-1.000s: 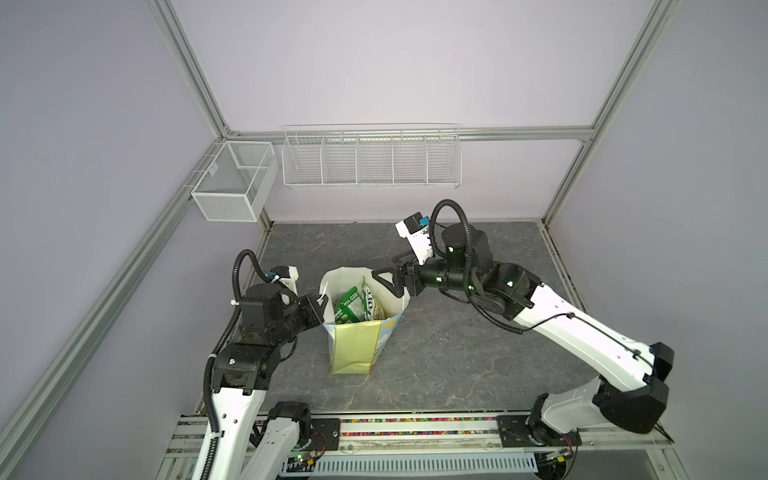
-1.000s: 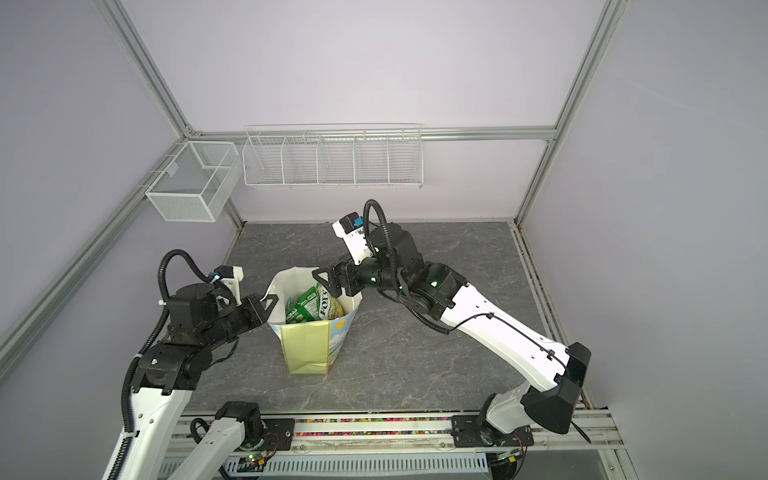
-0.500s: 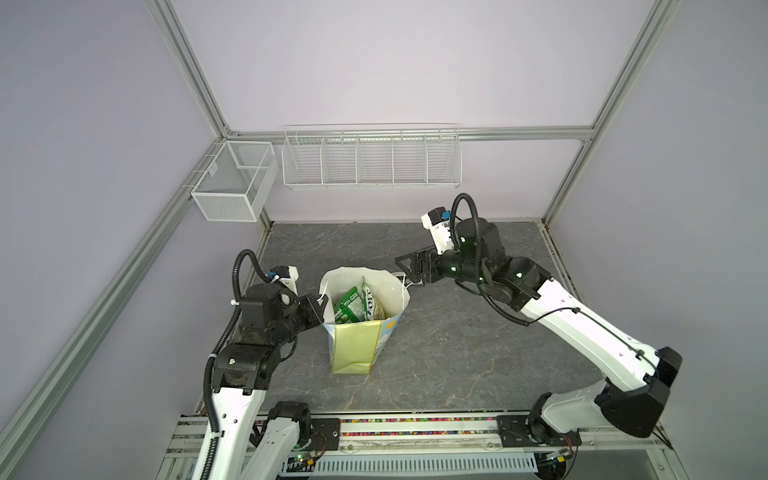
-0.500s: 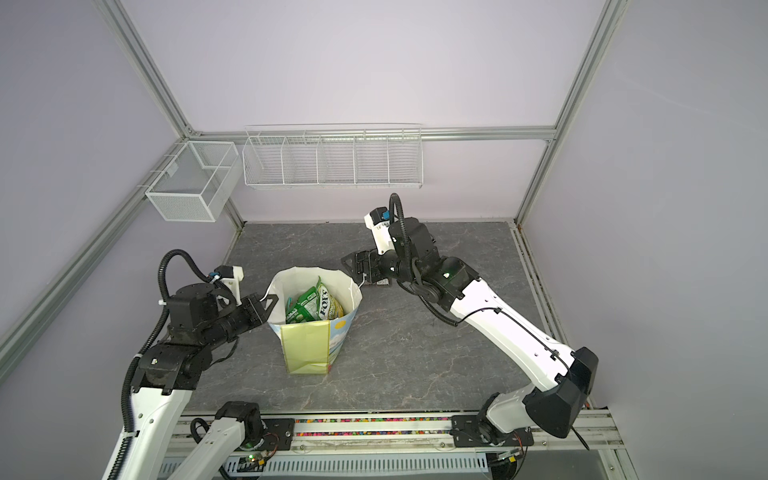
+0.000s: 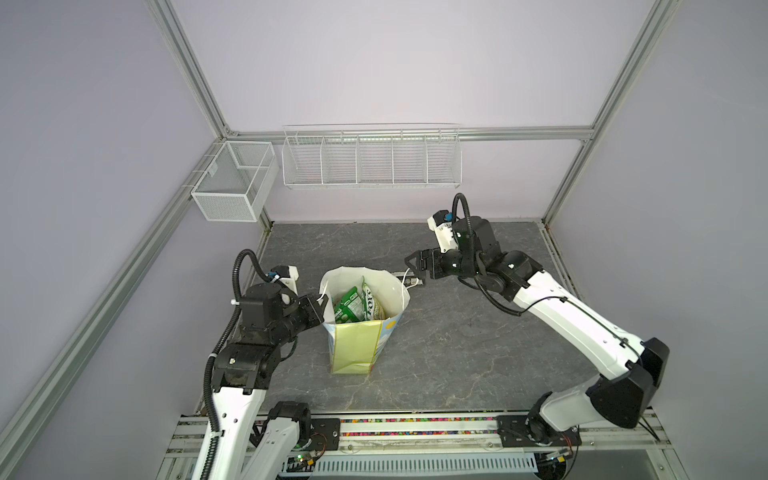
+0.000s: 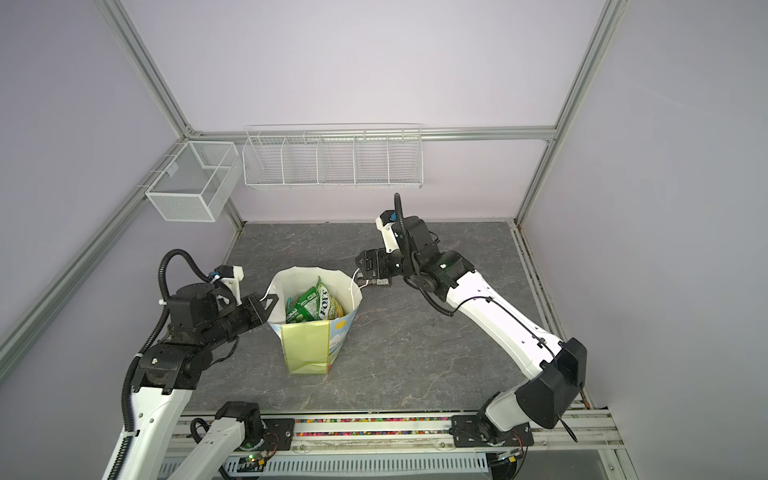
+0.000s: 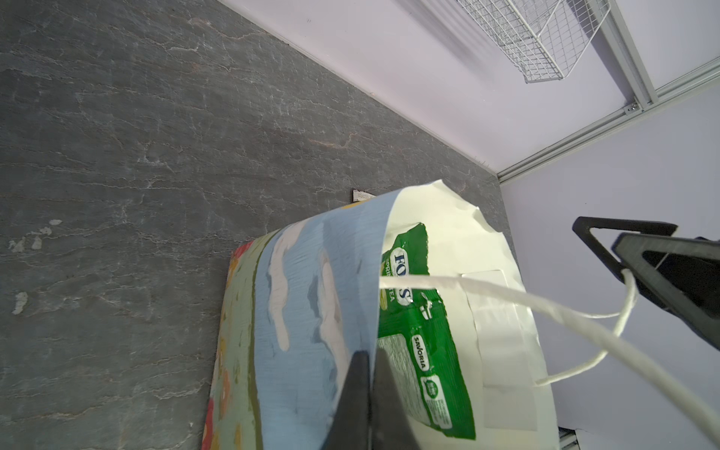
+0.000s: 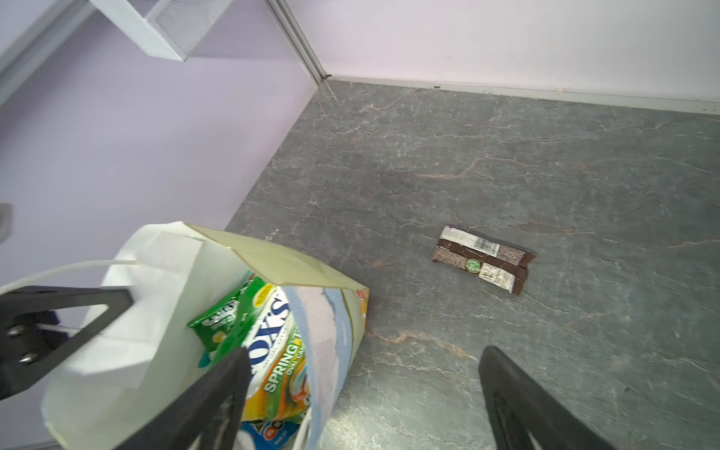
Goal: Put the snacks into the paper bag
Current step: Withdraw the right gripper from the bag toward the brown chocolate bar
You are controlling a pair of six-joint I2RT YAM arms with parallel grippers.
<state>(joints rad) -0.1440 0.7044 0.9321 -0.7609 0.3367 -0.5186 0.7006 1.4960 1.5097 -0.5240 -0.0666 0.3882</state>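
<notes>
Paper bag [image 5: 357, 345], pale yellow-green side toward the camera in both top views, stands upright with its mouth open on the dark grey stone-look table [image 5: 478, 353], left of centre. Contents visible: a green Fox's packet [image 6: 325, 305] on edge, a second green packet [image 8: 220, 321] against it, a blue packet [image 8: 269, 432] lower down; anything beneath cannot be made out. State of the left gripper [image 7: 370, 356]: jaws together, clamped on the bag's rim, one finger on the blue printed face outside, one on the white inside. The left-side cord handle [image 7: 487, 290] runs from that rim past the gripper. State of the right gripper [image 5: 413, 267]: jaws wide apart, nothing between them, hovering just beyond the bag's opposite rim. The right-side cord handle [image 7: 630, 300] rises from the rim to one black finger; touching it or only crossing in front, cannot tell. One snack outside the bag: dark brown bar [image 8: 483, 259], flat on the table, barcode side up, near the bag but not touching it, ahead of the open fingers in the right wrist view. In both top views it is partly hidden under the gripper. A long wire basket [image 5: 370, 162] and a small mesh basket [image 5: 232, 187] hang on the walls, well apart from the work.
</notes>
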